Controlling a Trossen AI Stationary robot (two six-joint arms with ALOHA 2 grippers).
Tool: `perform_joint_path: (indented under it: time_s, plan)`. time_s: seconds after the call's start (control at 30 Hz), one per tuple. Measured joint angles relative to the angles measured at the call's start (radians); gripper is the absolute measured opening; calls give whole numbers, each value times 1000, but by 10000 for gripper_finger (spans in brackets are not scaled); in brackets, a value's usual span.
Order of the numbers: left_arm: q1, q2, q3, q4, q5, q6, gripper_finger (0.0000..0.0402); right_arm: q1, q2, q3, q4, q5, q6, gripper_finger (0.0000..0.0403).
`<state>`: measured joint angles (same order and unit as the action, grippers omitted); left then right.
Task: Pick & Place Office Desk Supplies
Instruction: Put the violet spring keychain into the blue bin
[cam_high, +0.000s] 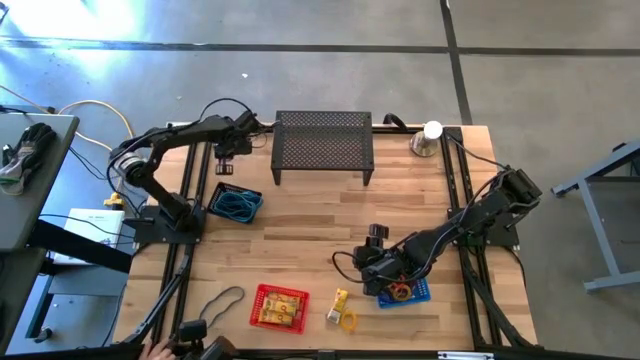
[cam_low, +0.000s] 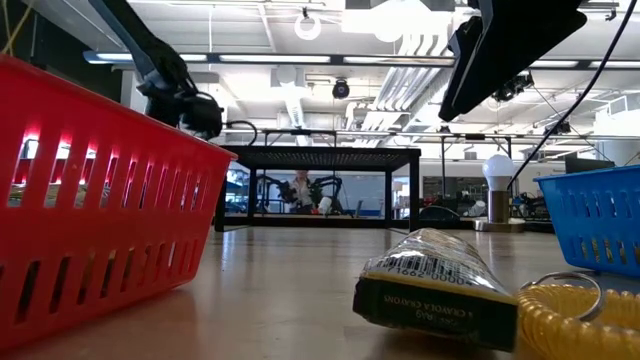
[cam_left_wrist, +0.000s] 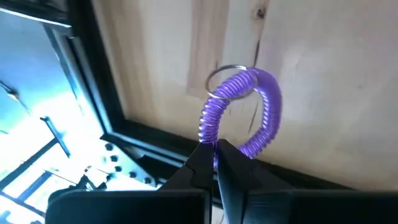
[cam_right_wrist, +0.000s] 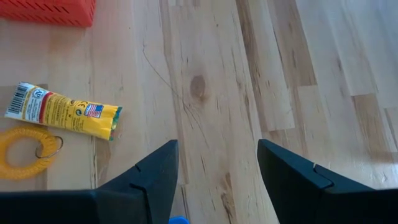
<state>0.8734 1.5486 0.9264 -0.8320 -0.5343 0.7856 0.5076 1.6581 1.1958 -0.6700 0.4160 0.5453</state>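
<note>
Wooden bench carries everything; black mesh stand at the far edge, silver cone with white ball beside it. Left black basket holds teal loops, red basket holds yellow blocks near the front edge, right blue basket holds an orange ring. Dark grey loop lies left of the red basket. Yellow packet and yellow coil ring lie together between red and right blue baskets; right wrist view shows them clearly. Left gripper sits by the stand's left end, fingers closed on a purple coil ring, seen only in left wrist view. Right gripper hovers above bare table beside the right blue basket, fingers wide apart, holding nothing.
</note>
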Motion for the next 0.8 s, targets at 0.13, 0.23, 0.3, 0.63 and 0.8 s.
perform_joint_path:
  time_s: [0.13, 0.23, 0.3, 0.63, 0.8]
  plan:
    - [-18, -51, 0, -3, -18, 1, 1, 0, 0, 0, 2, -1, 0, 208]
    - [-45, -112, 1, -5, -41, 3, 1, 0, 0, 0, 15, -8, 0, 208]
    - [-76, -168, 1, -6, -92, 3, 1, 0, 0, 0, 20, -15, 0, 208]
    - [-374, -552, 2, -7, -121, -234, 1, 1, 0, 0, 84, -52, 0, 208]
    - [-583, -687, 3, 14, -12, -556, 1, 11, 0, 0, 106, -77, 0, 208]
